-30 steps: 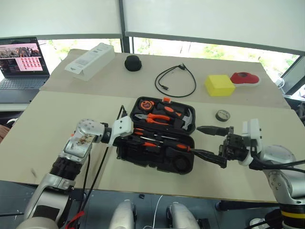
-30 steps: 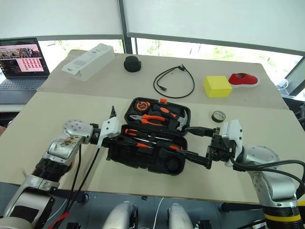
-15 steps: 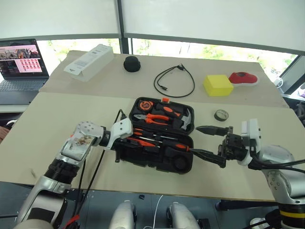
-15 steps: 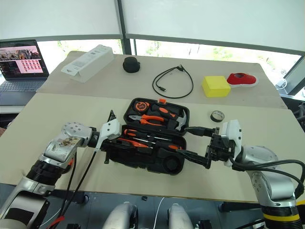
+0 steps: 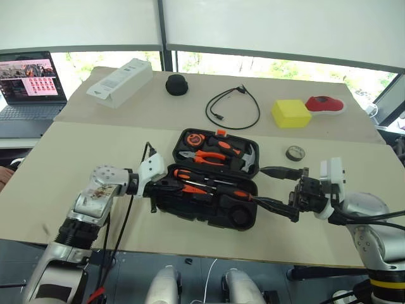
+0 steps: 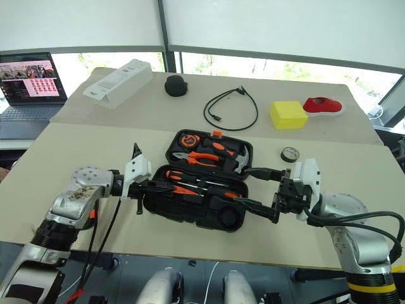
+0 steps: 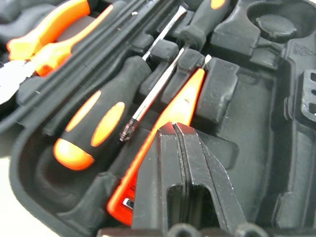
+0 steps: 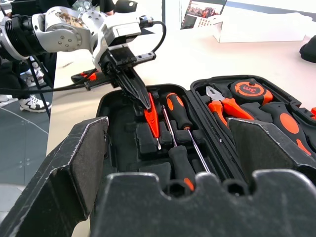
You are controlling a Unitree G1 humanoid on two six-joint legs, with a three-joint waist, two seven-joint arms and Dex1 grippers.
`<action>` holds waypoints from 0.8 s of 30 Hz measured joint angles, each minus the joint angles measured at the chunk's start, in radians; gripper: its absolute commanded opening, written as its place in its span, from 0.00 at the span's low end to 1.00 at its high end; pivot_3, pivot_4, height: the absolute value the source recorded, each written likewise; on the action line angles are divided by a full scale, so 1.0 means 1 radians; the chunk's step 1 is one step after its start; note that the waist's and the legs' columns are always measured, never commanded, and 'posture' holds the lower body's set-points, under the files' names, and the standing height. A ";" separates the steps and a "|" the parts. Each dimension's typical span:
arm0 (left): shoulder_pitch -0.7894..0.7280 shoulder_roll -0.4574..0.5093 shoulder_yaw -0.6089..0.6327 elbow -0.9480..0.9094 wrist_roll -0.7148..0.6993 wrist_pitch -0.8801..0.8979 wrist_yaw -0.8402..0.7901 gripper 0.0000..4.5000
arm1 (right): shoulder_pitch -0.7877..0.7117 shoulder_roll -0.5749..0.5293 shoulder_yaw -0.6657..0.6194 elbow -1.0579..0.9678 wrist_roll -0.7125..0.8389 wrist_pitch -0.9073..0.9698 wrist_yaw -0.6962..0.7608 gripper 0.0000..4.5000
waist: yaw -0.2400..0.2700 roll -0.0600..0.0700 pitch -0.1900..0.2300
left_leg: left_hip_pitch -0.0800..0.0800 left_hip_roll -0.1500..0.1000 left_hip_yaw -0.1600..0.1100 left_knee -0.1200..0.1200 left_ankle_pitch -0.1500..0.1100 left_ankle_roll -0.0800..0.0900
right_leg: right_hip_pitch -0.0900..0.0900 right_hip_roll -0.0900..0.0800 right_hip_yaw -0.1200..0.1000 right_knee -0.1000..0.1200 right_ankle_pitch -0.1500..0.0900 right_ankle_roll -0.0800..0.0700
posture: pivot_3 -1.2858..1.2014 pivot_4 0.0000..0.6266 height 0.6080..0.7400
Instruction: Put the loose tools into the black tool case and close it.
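The black tool case [image 5: 212, 183] lies open on the tabletop [image 5: 76, 171], with pliers [image 5: 205, 158] and a tape measure [image 5: 194, 137] seated in its far half. Two screwdrivers [image 8: 181, 118] and a slim orange tester pen [image 7: 163, 143] lie in the near half. The left end effector [image 7: 177, 129] is pressed together, its tips resting on the tester pen, apparently to push it into its slot. The right end effector [image 5: 278, 188] is held spread wide just beside the case's right edge, gripping nothing. A small dark tape roll [image 5: 295, 152] lies loose on the tabletop, near the case's right side. It is judged light, rigid and easily rolled; a pinch across its rim would suit.
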 measured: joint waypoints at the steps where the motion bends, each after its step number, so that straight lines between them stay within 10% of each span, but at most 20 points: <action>1: 0.000 -0.009 0.000 0.000 -0.005 0.000 0.006 0.01 | -0.004 0.000 0.000 0.001 -0.001 0.000 0.001 1.00 | -0.001 0.000 0.000 | 0.000 0.000 0.000 0.000 0.000 0.000 | 0.000 0.000 0.000 0.000 0.000 0.000 | 0.52 0.24 1.00; 17: 0.004 0.010 -0.030 -0.046 0.015 0.052 0.050 0.01 | -0.005 0.003 0.000 0.016 -0.006 -0.018 0.012 1.00 | -0.004 0.000 0.000 | 0.001 0.000 0.000 0.000 0.000 0.000 | 0.000 0.000 0.000 0.000 0.000 0.000 | 0.52 0.24 1.00; 24: 0.307 0.007 0.316 -0.236 -0.165 -0.012 0.141 0.49 | 0.010 0.003 -0.009 0.086 -0.059 -0.168 0.091 1.00 | -0.029 0.000 0.000 | 0.001 0.002 -0.005 -0.002 0.000 0.000 | -0.002 0.000 0.001 0.000 0.000 0.000 | 0.52 0.24 1.00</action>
